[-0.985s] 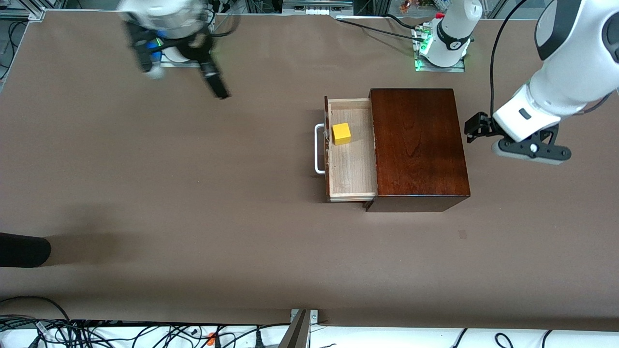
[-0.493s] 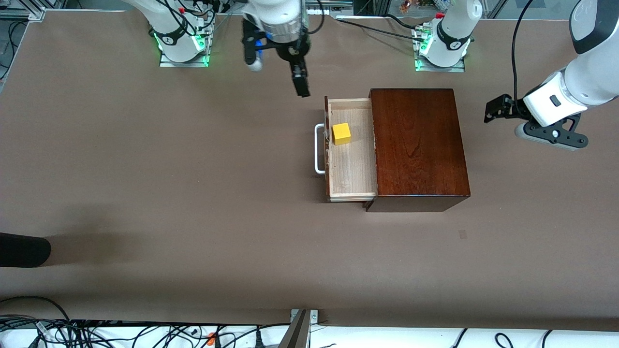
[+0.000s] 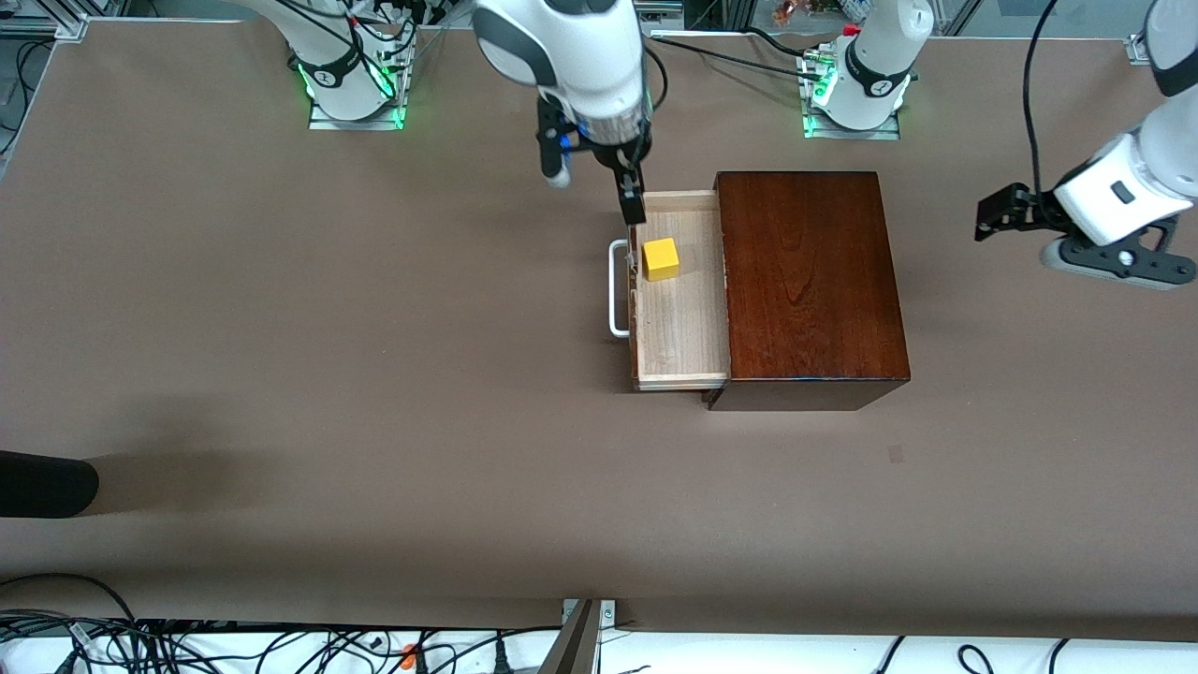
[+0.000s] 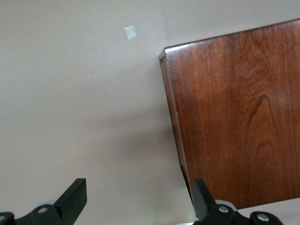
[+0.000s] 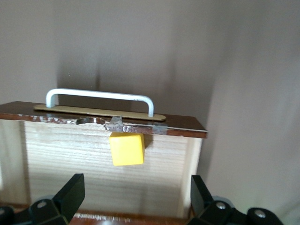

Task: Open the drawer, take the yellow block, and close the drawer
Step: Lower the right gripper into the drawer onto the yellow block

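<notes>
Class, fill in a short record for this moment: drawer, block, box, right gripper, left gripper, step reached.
drawer: pulled open from the box
yellow block: in the drawer, against its front, not gripped
box: dark wood, on the table
right gripper: open, over the drawer's corner nearest the bases
left gripper: open, empty, over the table beside the box
step reached: drawer open, block not yet taken

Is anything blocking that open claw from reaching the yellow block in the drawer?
Nothing visible does. The drawer is pulled out, and the yellow block sits uncovered against its front wall. The right gripper hangs open above the drawer with only air between it and the block.
</notes>
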{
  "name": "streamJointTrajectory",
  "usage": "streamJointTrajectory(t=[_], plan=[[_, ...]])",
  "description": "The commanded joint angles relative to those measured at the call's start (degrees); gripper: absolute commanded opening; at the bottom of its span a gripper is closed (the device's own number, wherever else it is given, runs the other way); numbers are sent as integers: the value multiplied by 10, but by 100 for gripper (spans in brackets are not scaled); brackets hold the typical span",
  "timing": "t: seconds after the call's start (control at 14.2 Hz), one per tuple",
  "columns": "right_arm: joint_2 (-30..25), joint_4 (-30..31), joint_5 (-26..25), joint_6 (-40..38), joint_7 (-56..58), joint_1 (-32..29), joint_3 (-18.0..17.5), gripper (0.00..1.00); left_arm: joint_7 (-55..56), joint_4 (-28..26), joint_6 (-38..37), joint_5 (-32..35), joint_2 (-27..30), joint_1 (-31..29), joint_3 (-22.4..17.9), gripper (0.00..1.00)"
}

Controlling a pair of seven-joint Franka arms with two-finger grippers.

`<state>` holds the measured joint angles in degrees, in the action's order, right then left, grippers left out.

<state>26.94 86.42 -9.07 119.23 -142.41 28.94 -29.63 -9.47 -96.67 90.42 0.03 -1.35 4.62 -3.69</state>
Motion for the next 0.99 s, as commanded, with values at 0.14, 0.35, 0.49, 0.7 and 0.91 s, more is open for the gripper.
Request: streamJointTrajectory(t=[0.14,0.35,0.49,0.7,0.91], plan=[[97,-78,-71,12,-47,49,20,100,0,31,-14,12,-23,10,-13,100],[121,-91,-76,17,-48,83,55,100,1,31,-14,13,-23,11,-14,100],[131,-91,-80,22,-48,88,60,100,0,31,-15,13,-23,10,-14,100],[138,-91,-81,35,-48,90,69,100,0,33,-14,13,-23,11,-14,100],[145,-91,-80,57,-48,90,78,100,-2,34,-14,13,-23,11,-14,100]])
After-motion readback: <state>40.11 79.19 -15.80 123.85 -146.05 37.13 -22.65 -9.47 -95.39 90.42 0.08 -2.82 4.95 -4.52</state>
